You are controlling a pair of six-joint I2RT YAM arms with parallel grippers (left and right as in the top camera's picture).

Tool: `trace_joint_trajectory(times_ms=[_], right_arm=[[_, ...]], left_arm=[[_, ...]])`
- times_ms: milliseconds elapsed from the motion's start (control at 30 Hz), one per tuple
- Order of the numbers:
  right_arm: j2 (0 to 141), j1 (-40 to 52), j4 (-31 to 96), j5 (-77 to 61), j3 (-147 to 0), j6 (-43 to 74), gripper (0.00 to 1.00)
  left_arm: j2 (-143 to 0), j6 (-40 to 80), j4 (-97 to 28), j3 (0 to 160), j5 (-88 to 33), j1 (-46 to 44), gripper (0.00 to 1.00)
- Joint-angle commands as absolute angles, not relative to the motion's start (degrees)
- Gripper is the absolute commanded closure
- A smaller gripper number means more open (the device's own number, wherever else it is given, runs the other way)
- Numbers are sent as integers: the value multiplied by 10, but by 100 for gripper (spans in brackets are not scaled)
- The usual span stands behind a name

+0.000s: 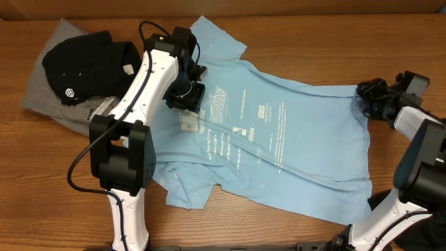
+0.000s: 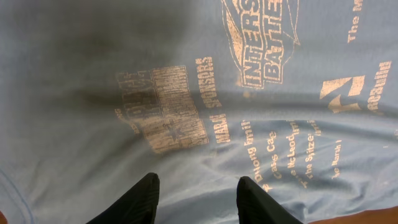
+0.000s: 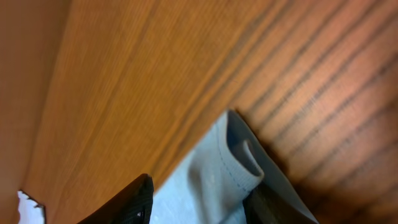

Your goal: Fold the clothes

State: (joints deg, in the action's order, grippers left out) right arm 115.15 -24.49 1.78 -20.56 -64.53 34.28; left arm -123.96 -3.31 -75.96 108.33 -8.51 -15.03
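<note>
A light blue T-shirt (image 1: 279,132) with tan print lies spread flat on the wooden table, and its lower left sleeve is bunched. My left gripper (image 1: 187,97) hovers over the shirt's upper left part, near the printed logo. Its jaws (image 2: 196,193) are open and empty above the cloth (image 2: 186,93). My right gripper (image 1: 366,94) is at the shirt's right edge. In the right wrist view its jaws (image 3: 199,208) stand apart, with a folded hem of the shirt (image 3: 211,168) between them.
A black garment (image 1: 83,63) lies on a grey one (image 1: 42,90) at the table's back left. Bare wood (image 1: 279,223) shows in front of the shirt and to its far right.
</note>
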Motion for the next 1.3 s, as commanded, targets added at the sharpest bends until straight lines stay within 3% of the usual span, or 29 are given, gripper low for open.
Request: trace_joint_trajectory(times_ms=[0,167,267,367,400,433,500,600,767,933,1167,1267], right_arm=[[1159,-245,11,-203,-650,346,51],[1159,-245,11,-203,-650,346,70],[1159,-245,-5,-208,-650,397,94],[1159,-249,-126,-216,-650,517,96],[1159,-251,-174,-218,-650,560,94],[1159,-251,-233,-220,-650,598,76],[1159,-251,-299,-221,-650,602,26],[1159,-256,-303,-272,-650,587,0],[1158,-271,-209,-377,-650,484,0],[1138,-293,-87,-493,-650,390,0],[1015,-293,123,-456,-653,232,0],[948,-293,192,-404,-655,220,0]], left_arm=[[-1234,-25,-757,1080,-86,-154,56],[-1234,-25,-749,1080,-86,-155,54],[-1234,-25,-745,1080,-91,-154,54],[-1234,-21,-742,1080,-95,-154,53],[-1234,-21,-742,1080,-95,-154,53],[-1234,-21,-742,1080,-95,-154,53],[-1234,-21,-743,1080,-95,-154,53],[-1234,-21,-743,1080,-95,-154,52],[-1234,-21,-745,1080,-86,-154,48],[-1234,-22,-765,1080,-84,-137,53],[-1230,-22,-866,1081,-74,-76,60],[-1228,-21,-894,1081,-75,-44,67]])
